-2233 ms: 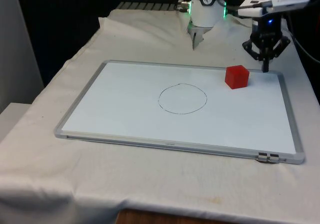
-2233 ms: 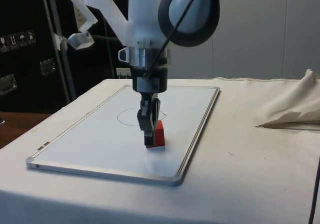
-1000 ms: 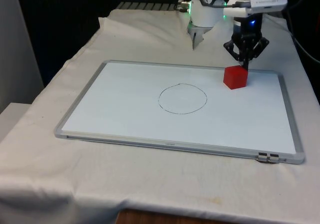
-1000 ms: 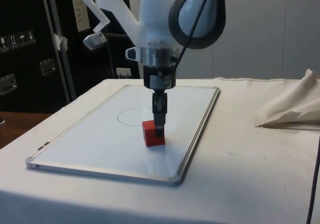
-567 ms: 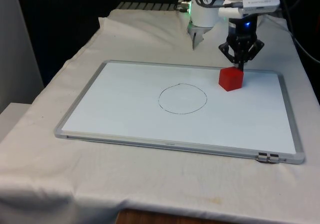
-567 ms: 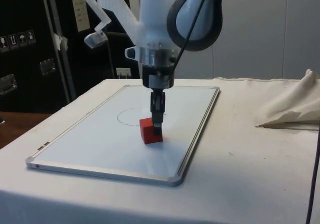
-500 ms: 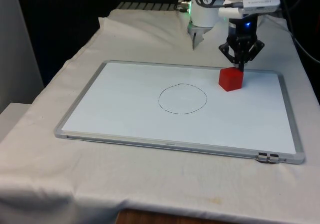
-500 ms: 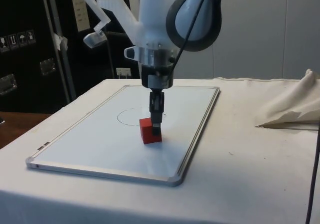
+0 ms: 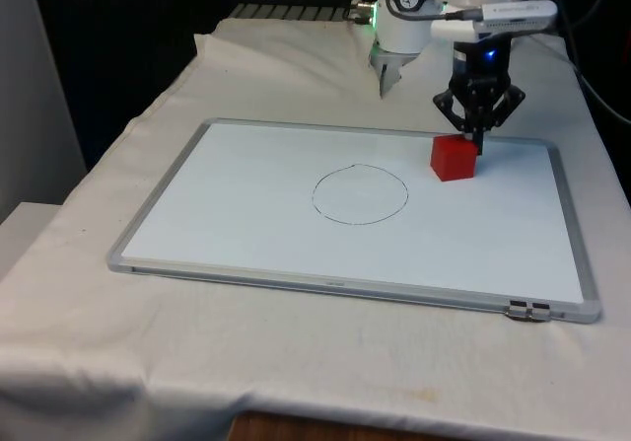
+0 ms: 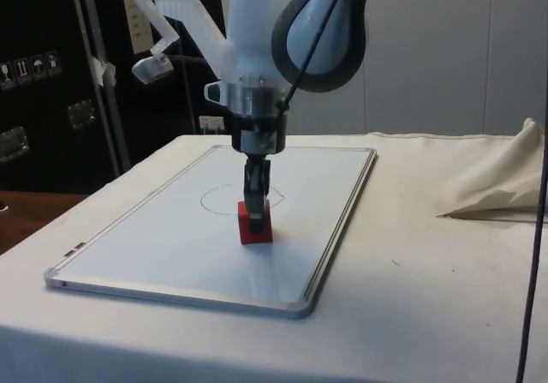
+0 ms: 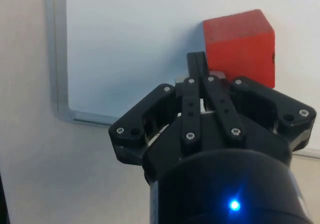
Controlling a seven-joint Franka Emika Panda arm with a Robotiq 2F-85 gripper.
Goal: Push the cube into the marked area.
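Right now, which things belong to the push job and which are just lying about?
Job: small red cube; hand-drawn black circle; white metal-framed whiteboard; black two-finger gripper.
Lying about: rumpled white cloth; white tablecloth.

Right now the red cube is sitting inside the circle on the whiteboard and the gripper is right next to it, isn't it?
Not quite. The red cube is not inside the circle; the front view shows it outside the line, off to the front view's right, on the whiteboard. The rest is right: the gripper is right next to the cube.
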